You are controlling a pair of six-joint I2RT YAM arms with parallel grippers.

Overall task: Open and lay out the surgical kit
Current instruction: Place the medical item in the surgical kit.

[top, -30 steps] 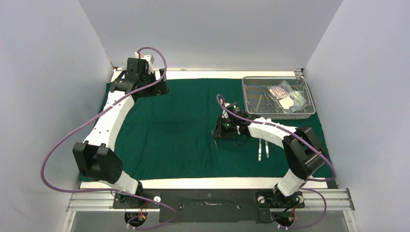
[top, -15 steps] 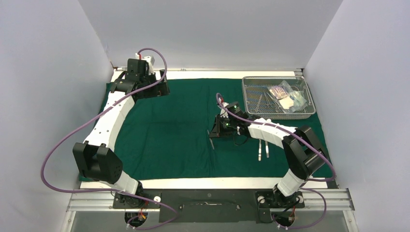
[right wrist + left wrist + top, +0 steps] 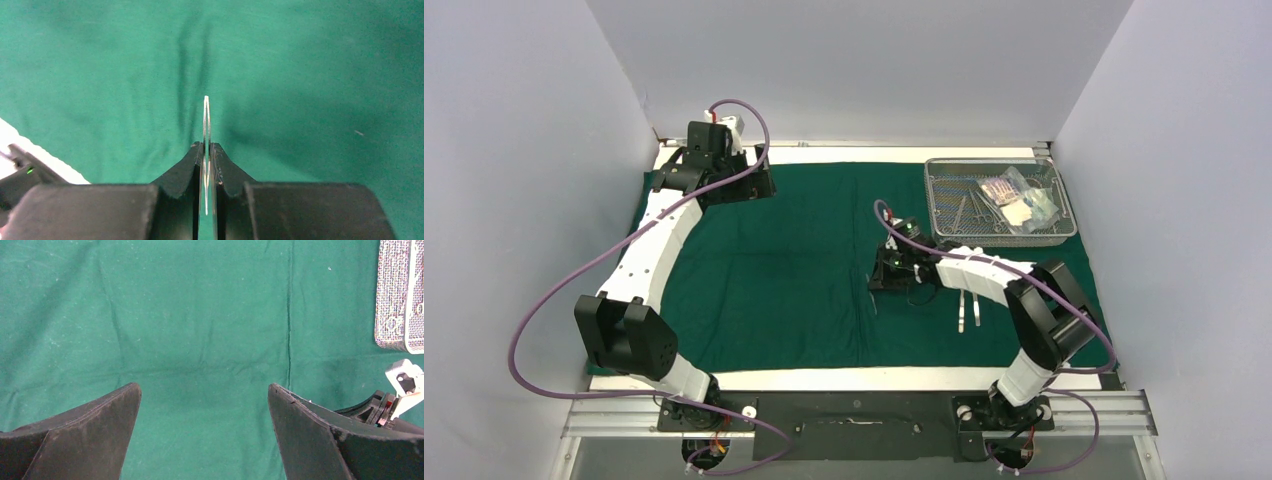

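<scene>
Right end effector [image 3: 206,147] is drifting back rightward after its swing left, staying clamped on tweezers [image 3: 206,120] that are sticking out tip-forward over the drape [image 3: 764,270], mid-cloth. Left end effector [image 3: 204,386] is sitting unchanged at the far left corner, fingers wide apart, holding nothing. Drape is lying spread flat across the counter [image 3: 824,379]. Mesh tray [image 3: 931,205] is resting on its far right corner, carrying forceps [image 3: 969,208] and packets [image 3: 1021,200]. Two more steel tools [image 3: 968,310] are lying on the cloth beside the right arm.
</scene>
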